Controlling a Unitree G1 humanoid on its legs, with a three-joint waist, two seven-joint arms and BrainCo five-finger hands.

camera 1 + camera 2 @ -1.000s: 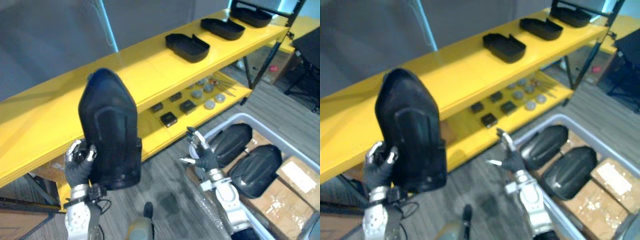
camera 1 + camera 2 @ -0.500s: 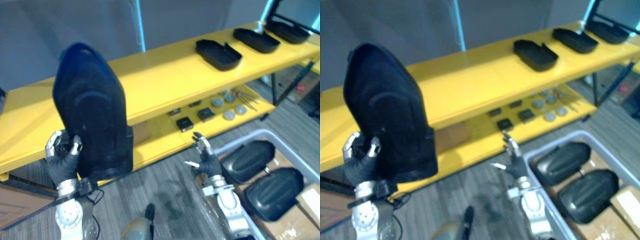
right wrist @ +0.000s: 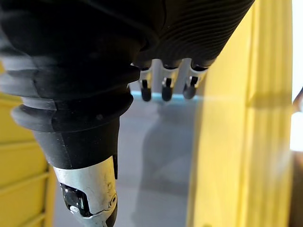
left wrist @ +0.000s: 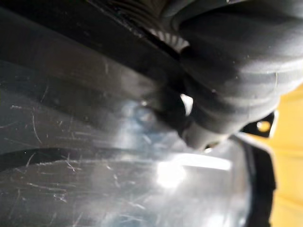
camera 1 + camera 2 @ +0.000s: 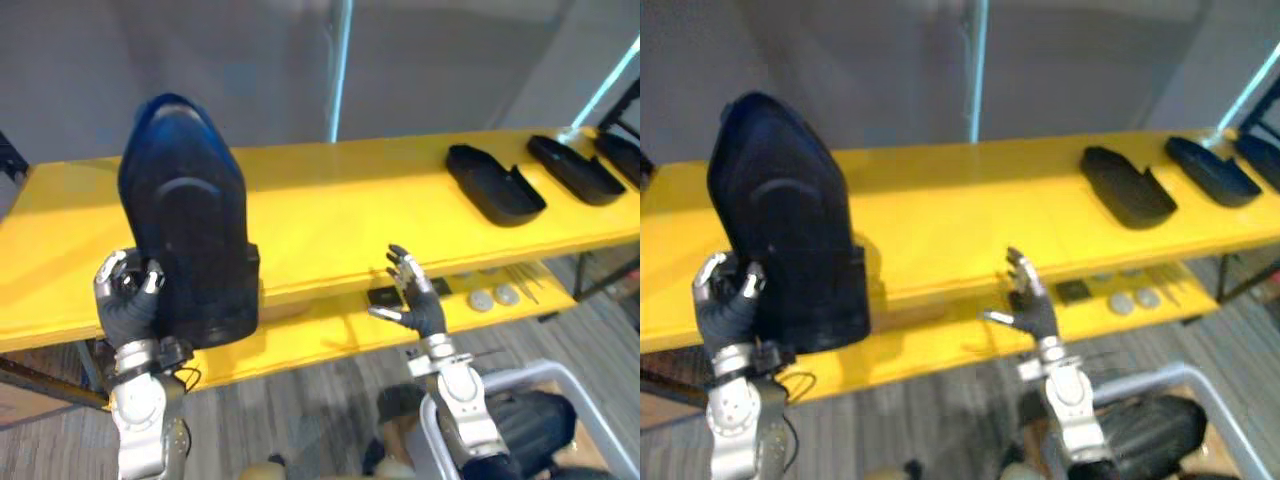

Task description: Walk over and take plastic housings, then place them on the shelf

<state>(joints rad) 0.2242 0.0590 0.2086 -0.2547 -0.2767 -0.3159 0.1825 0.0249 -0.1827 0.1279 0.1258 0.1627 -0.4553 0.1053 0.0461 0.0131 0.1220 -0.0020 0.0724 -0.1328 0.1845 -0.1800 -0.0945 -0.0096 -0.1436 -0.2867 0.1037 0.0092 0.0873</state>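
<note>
- Left eye view: the left hand [image 5: 128, 300] has its fingers curled round the left edge of a black plastic housing [image 5: 190, 250] and holds it upright, narrow end up, in front of the yellow top shelf [image 5: 330, 215]. So I'd call the pick-up done and the placing not yet.
- The left wrist view is glossy, scratched black shell pressed right up against the hand's cover, so the hold looks snug to me.
- The right hand [image 5: 413, 300] hangs just in front of the shelf edge with its fingers straight and spread, holding nothing.
- Three more housings lie open side up along the right part of the top shelf: the nearest housing [image 5: 495, 185], the middle housing [image 5: 578, 170] and the far housing [image 5: 622, 155]. My guess is those are the ones already dealt with.
- There's more to do after this one — a grey bin [image 5: 1188, 370] at the lower right has at least one dark housing in it [image 5: 1150, 425].
- The top shelf is smooth, flat, shiny yellow, with a big bare stretch left of the row. That looks like the obvious landing spot.
- The lower shelf [image 5: 300, 335] carries a small black box [image 5: 385, 296] and some round grey discs [image 5: 495, 296].
- Room: grey plank floor [image 5: 300, 420], plain grey wall [image 5: 450, 70] behind, and a light-blue upright [image 5: 340, 80] running up it.
</note>
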